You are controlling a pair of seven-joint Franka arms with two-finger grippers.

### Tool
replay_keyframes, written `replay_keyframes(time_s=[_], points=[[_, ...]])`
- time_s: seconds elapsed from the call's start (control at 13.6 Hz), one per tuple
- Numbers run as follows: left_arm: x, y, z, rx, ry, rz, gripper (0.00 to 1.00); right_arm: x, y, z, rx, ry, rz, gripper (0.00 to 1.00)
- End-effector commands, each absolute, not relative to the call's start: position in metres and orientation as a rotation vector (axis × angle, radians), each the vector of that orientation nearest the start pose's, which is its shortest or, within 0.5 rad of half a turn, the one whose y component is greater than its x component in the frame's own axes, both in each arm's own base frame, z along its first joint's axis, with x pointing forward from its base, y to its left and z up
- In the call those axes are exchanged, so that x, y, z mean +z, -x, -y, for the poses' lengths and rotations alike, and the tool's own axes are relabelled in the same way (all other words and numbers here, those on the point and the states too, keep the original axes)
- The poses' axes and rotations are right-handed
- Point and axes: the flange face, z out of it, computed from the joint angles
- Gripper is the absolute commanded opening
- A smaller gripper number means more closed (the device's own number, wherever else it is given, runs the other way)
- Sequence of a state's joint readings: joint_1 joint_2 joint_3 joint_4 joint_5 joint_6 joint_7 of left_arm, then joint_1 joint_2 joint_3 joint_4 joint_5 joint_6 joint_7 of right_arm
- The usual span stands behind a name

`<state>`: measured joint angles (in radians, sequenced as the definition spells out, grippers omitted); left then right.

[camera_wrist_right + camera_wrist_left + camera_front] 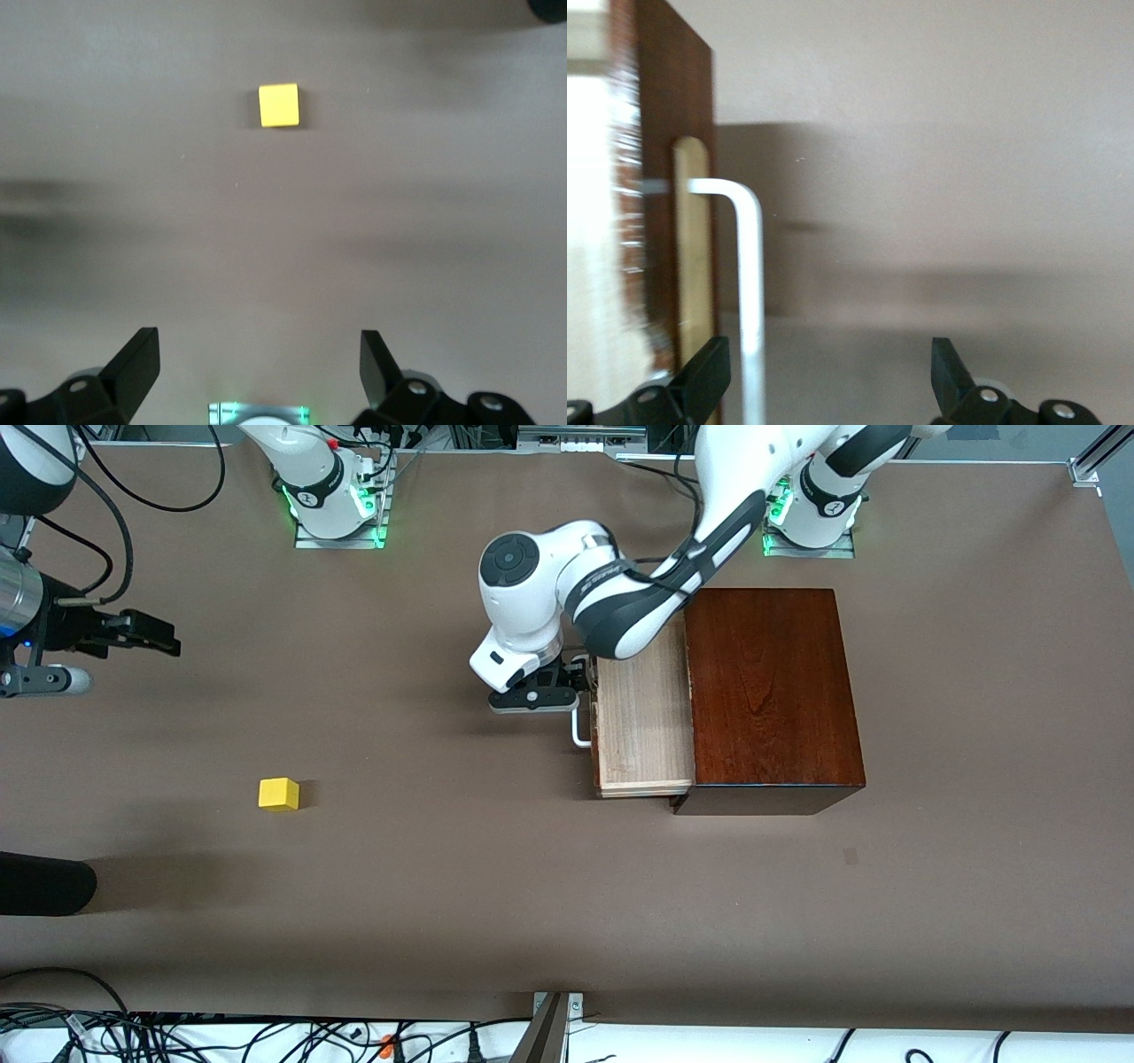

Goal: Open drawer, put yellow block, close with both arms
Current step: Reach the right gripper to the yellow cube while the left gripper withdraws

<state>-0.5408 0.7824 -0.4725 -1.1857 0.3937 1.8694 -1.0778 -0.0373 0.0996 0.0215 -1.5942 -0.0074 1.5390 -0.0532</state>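
The brown table [532, 903] is carrying a glossy dark mahogany box [771, 691] toward the left arm's end, and the drawer [642, 722] is standing pulled partway out of it, its pale wooden tray showing bare. The left arm [620, 598] is reaching from its base down to the drawer front, where the left gripper [567, 691] is sitting at the white handle [749, 292]; in the left wrist view its jaws are standing wide apart, the handle's bar passing just inside one finger [704, 376] and well clear of the other, so they are gripping nothing. The right arm [27, 615] is hanging over the table at its own end, and the right gripper [155, 635] is holding its jaws spread fully and empty. The yellow block [279, 794] is resting on the table well apart from the drawer; in the right wrist view the yellow block [278, 105] is lying ahead of the open jaws, roughly in line with the gap between them.
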Motion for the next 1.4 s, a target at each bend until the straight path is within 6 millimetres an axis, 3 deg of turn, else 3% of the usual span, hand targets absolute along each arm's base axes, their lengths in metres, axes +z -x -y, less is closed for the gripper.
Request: replay_keyframes(time_s=[0.0,0.15,0.22,0.44,0.74,0.96,1.18,1.32], points=[[0.437,-0.516,0.498,0.038,3.131,0.127,1.0,0.557,-0.588,0.013,0.146,3.149,0.067,1.0],[0.489,-0.536,0.431,0.068,3.163,0.173,1.0,0.541,-0.604,0.014,0.078,3.152,0.069,1.0],[0.512,-0.54,0.404,0.063,3.175,0.203,1.0,0.519,-0.615,0.013,0.092,3.149,0.072,1.0],[0.551,-0.567,0.324,0.049,3.2,0.268,1.0,0.465,-0.642,0.011,0.089,3.145,0.08,1.0],[0.571,-0.582,0.25,0.088,3.176,0.181,1.0,0.396,-0.661,0.012,0.138,3.145,0.08,1.0],[0.592,-0.587,0.186,0.103,3.198,0.135,1.0,0.328,-0.663,0.013,0.241,3.136,0.079,1.0],[0.605,-0.575,0.11,0.147,3.196,-0.034,1.0,0.27,-0.659,0.01,0.117,3.143,0.102,1.0],[0.606,-0.568,0.073,0.146,3.196,-0.101,1.0,0.236,-0.645,0.009,-0.009,3.145,0.106,1.0]])
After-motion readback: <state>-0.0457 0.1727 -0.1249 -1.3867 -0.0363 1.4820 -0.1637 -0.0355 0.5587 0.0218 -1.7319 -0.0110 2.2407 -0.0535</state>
